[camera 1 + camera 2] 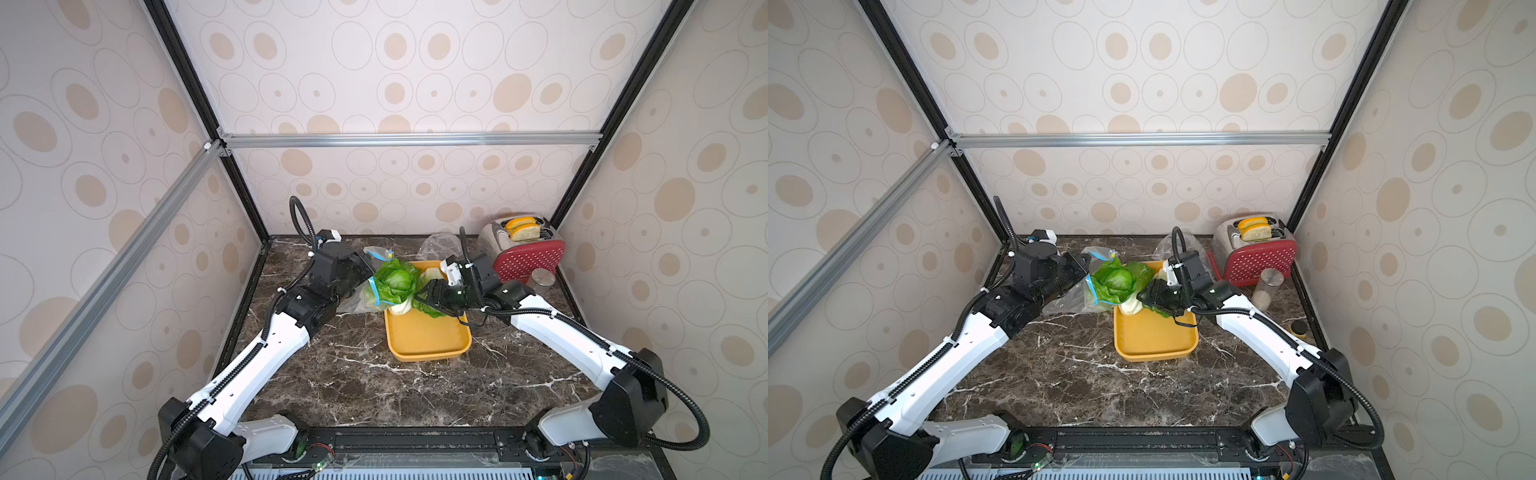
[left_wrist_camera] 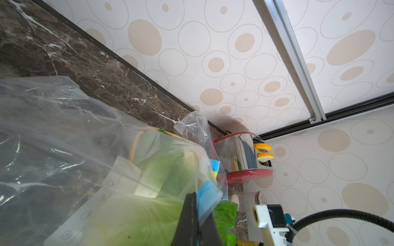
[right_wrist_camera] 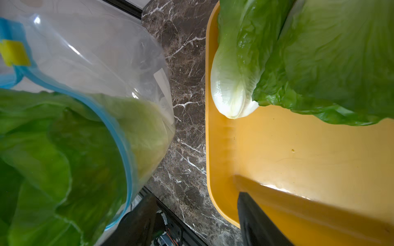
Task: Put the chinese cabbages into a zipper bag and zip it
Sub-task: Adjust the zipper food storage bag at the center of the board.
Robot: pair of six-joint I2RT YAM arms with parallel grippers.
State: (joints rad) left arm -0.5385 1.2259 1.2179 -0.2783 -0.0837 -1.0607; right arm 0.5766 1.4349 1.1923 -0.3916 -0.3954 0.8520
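A clear zipper bag [image 1: 353, 299] with a blue zip rim [image 3: 119, 136] lies left of the yellow tray [image 1: 428, 336]. My left gripper [image 2: 195, 204] is shut on that rim and holds the mouth up. One chinese cabbage [image 1: 397, 280] sits in the bag's mouth, its green leaves sticking out; the same cabbage [image 1: 1119, 280] appears in both top views. Two more lie at the tray's far end: one [image 3: 234, 74] with its white base toward the bag, another [image 3: 330, 64] beside it. My right gripper [image 3: 198, 204] stands open over the tray, nothing between its fingers.
A red and silver toaster [image 1: 525, 249] with two bread slices stands at the back right. A glass jar with a metal lid [image 1: 542, 280] stands in front of it. A second clear bag [image 1: 440, 245] lies behind the tray. The near half of the tray is bare.
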